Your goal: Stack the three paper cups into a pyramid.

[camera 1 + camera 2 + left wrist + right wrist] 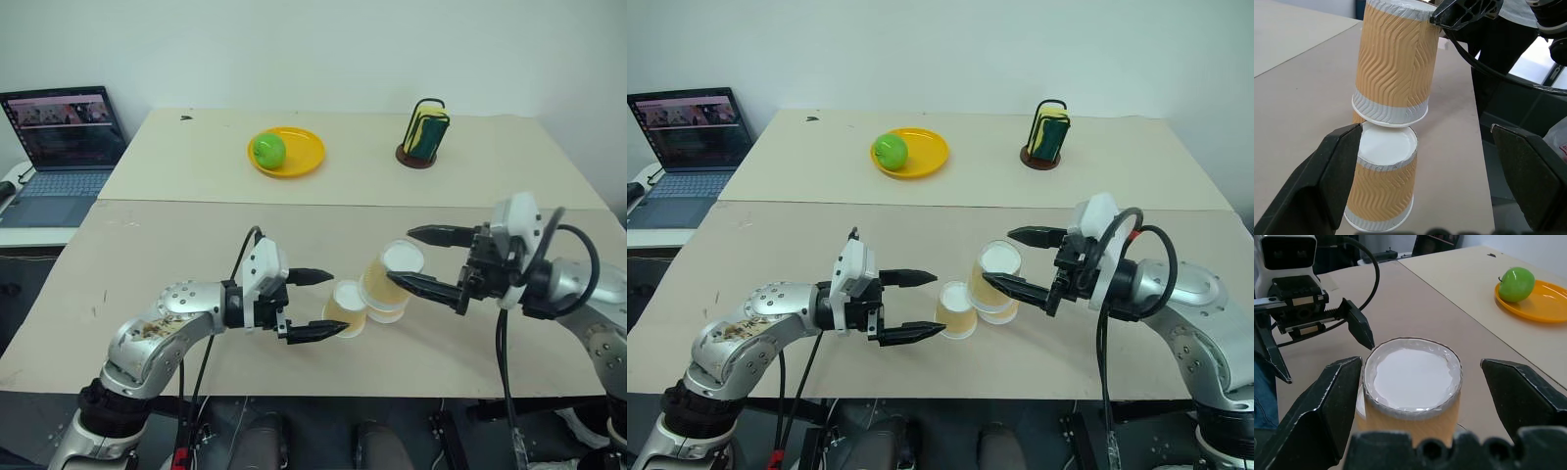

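Near the tabletop's (196,323) front edge, about midway along it, the left gripper (315,305) stands spread wide beside the base cup (347,307), holding nothing. Just right, the top cup (390,274) sits atop the pyramid, slightly tilted. The right gripper (423,258) is likewise agape around that cup, seemingly not pinching it. Judged best: back both grippers away level and slowly, fingers clear of the cup walls.

Green apple (268,150) on yellow plate (304,155), sponge holder (424,134) far side of table (176,157), open laptop (65,147) at left
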`<state>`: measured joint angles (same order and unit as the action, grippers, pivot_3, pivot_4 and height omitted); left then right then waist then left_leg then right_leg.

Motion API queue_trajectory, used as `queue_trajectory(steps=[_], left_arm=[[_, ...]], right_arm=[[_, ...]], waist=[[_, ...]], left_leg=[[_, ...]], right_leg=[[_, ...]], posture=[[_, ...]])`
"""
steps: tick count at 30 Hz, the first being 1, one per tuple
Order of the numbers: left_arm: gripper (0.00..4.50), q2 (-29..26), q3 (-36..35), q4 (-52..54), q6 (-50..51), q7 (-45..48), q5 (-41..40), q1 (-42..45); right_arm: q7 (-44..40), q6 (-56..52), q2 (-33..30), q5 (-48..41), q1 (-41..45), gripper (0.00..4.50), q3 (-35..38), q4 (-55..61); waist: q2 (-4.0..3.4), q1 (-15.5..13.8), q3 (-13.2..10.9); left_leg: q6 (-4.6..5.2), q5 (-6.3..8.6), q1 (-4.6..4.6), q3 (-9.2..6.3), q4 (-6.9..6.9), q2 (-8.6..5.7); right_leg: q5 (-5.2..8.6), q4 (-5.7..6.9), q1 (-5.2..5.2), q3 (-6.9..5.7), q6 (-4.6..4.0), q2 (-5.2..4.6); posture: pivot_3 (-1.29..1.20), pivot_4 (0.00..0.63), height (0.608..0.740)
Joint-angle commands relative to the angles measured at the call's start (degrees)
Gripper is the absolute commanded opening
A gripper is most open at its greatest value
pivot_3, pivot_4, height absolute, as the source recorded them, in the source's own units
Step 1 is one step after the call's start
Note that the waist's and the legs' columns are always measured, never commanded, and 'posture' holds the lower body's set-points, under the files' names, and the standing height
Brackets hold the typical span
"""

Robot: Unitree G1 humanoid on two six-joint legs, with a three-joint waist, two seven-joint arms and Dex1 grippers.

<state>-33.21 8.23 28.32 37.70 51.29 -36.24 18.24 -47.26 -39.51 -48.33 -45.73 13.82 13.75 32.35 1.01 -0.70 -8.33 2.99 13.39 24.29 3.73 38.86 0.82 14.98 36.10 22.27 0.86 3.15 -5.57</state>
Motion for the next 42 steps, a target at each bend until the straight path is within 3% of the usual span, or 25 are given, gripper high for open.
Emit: queue_trajectory(steps=[1,9,12,15,20,24,28,33,42], left_arm=[[4.5,0.16,-0.77,1.98,0.07,0.06,-1.44,1.09],[4.5,0.09,-1.15,2.07,0.1,-0.77,-1.64,0.72],[4.5,-0.33,-2.31,2.35,0.26,-1.94,-1.81,-0.06],[4.5,-1.35,-4.95,2.79,1.05,-3.66,-2.54,-1.28],[4.5,-4.07,-15.12,0.69,3.69,-8.92,-4.18,-4.12],[4.5,-2.57,-21.69,-4.12,2.1,-18.0,0.61,-4.69],[4.5,3.73,-27.03,-12.29,-6.69,-36.46,13.36,-3.77],[4.5,10.24,-31.7,-17.38,-14.96,-45.84,18.7,-5.94],[4.5,12.67,-35.09,-29.97,-26.98,-50.13,22.13,-5.66]], right_arm=[[0.19,-0.71,-1.45,-2.81,-1.19,4.49,4.06,3.28],[-1.02,-0.97,-3.75,-5.73,-5.41,4.49,14.85,-1.09],[-2.62,1.55,-5.82,-1.69,-7.41,4.49,20.57,-9.39],[-2.09,5.43,-7.88,5.11,-7.98,4.49,21.39,-17.51],[10.72,9.11,-7.39,17.52,-3.2,4.49,18.4,-29.5],[21.74,11.42,-2.91,23.8,1.39,4.49,17.3,-35.4],[30.73,17.13,6.11,27.33,2.94,4.49,16.87,-38.24],[25.15,21.42,16.57,19.11,-0.01,4.49,18.8,-34.08],[22.2,23.27,20.63,18.21,-5.27,4.49,15.32,-29.57]], waist=[[0.0,-0.04,0.0],[0.01,-0.13,-0.01],[0.01,-0.18,-0.01],[0.01,-0.03,-0.01],[0.0,0.68,-0.01],[-0.01,0.73,0.0],[0.01,0.55,-0.01],[0.0,0.41,-0.01],[-0.01,0.21,0.0]], left_leg=[[0.0,0.0,0.0,0.0,0.0,0.0],[0.0,0.0,0.01,0.0,-0.01,0.0],[0.03,0.01,0.01,0.01,0.01,-0.02],[0.04,0.02,-0.01,0.03,0.02,-0.04],[0.01,0.0,-0.06,0.07,-0.02,0.01],[-0.03,-0.02,-0.1,0.08,-0.01,0.0],[-0.03,-0.02,-0.09,0.08,-0.03,-0.03],[-0.03,-0.02,0.03,0.09,-0.1,-0.04],[-0.04,0.01,-0.08,0.08,-0.13,-0.06]], right_leg=[[0.0,0.0,0.0,0.0,0.0,0.0],[0.0,-0.01,-0.01,0.0,0.0,-0.03],[0.0,-0.03,-0.03,0.0,0.0,-0.05],[0.0,-0.03,-0.05,0.01,0.0,-0.05],[0.0,0.04,0.01,0.08,0.0,0.06],[0.0,0.08,0.0,0.09,0.0,0.06],[-0.01,0.01,-0.04,0.09,0.03,0.07],[-0.04,0.01,0.06,0.09,0.07,0.01],[-0.09,0.06,0.05,-0.02,0.03,-0.5]], posture=[[0.0,0.15,0.735],[0.0,0.15,0.735],[0.0,0.15,0.735],[0.0,0.15,0.735],[0.0,0.15,0.735],[0.0,0.15,0.735],[0.0,0.15,0.735],[0.0,0.15,0.735],[0.0,0.15,0.735]])
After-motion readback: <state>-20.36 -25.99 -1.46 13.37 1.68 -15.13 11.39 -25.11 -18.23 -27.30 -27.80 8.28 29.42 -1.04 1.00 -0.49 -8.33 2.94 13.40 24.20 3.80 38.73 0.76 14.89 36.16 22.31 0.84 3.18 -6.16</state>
